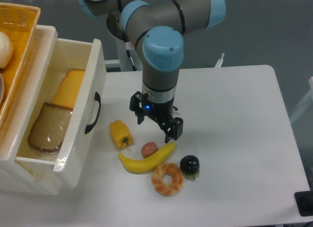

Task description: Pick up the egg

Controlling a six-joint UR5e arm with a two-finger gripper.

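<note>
Nearest my camera, a glazed doughnut (167,178) lies flat on the white worktop (234,139), just beside a black knobbly berry (190,164) to its right. Behind them a banana (146,160) curves from lower left up to the right, its raised tip close under the claw (155,126). The egg (149,149), small, smooth and pinkish-brown, sits in the hollow of that curve, touching or almost touching the banana's upper edge. Its long axis seems to run roughly left to right with a slight tilt, though at this size I cannot tell which end is the narrower. A yellow pepper (121,134) rests just left of it.

I have the arm (161,56) reaching in from the back of the worktop, its grey wrist column with blue end caps standing close to vertical and the claw pointing straight down. The claw hangs above the egg and slightly behind it, apart from it and from everything else. Its two black fingers stand spread, one upper left and one lower right, with nothing between them, so it is released. A small blue light glows on the wrist.

At left, a white drawer (95,90) stands pulled out, holding a brown slice of bread (46,126) and a yellow wedge (71,87). A wicker basket (19,21) shows at the upper left corner.
</note>
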